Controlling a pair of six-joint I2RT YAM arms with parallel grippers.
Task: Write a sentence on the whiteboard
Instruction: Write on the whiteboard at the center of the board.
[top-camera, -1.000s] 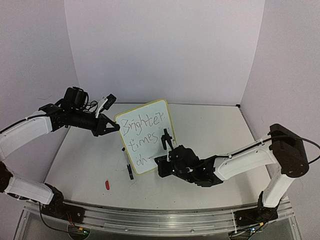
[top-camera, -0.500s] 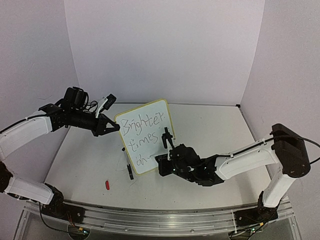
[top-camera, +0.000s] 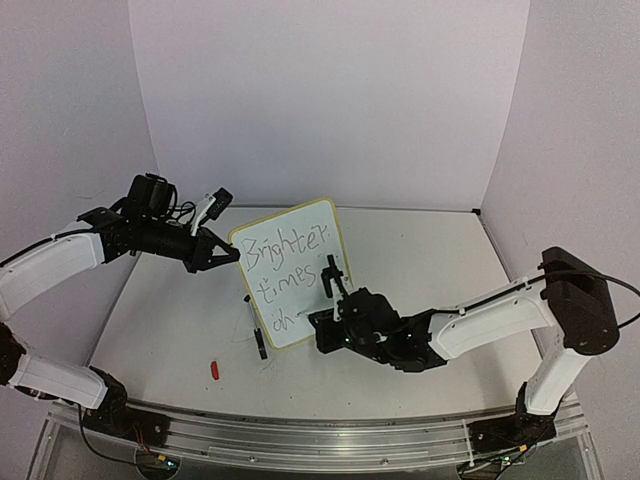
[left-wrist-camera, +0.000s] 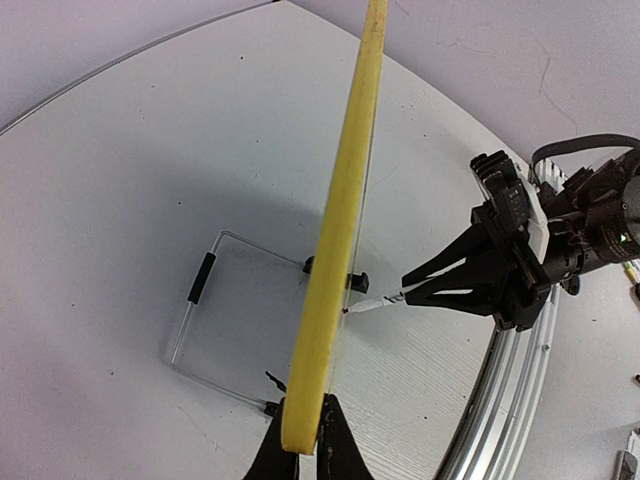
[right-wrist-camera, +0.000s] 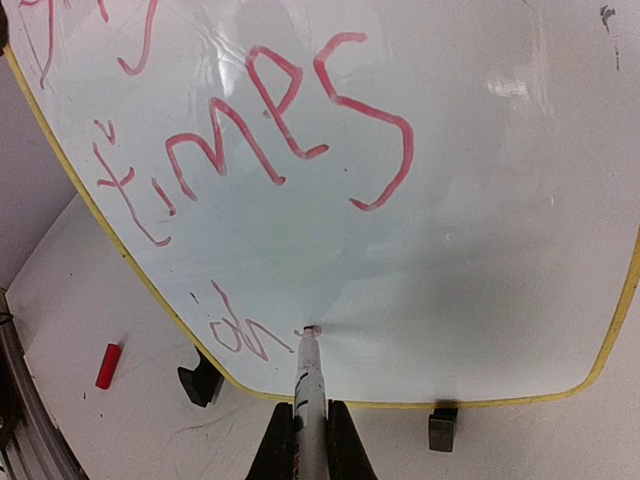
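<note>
The whiteboard (top-camera: 303, 296), white with a yellow rim, stands tilted at mid-table. It reads "Brighter", "times" and "ah" in three lines. My left gripper (top-camera: 232, 255) is shut on its left edge; the left wrist view shows the jaws (left-wrist-camera: 303, 455) clamping the yellow rim (left-wrist-camera: 340, 200). My right gripper (top-camera: 320, 325) is shut on a white marker (right-wrist-camera: 310, 385). The marker's tip touches the board just right of "ah" (right-wrist-camera: 235, 330), below "times" (right-wrist-camera: 270, 130). The writing looks red in the right wrist view. The marker (left-wrist-camera: 380, 303) also shows touching the board's face in the left wrist view.
A small red cap (top-camera: 215, 370) lies on the table at the front left and also shows in the right wrist view (right-wrist-camera: 107, 365). The board's black feet (right-wrist-camera: 442, 428) and thin wire stand (left-wrist-camera: 200, 290) rest on the table. Walls close in on three sides.
My right gripper with the marker has shifted very slightly at the third line. The left arm and the board have not moved.
</note>
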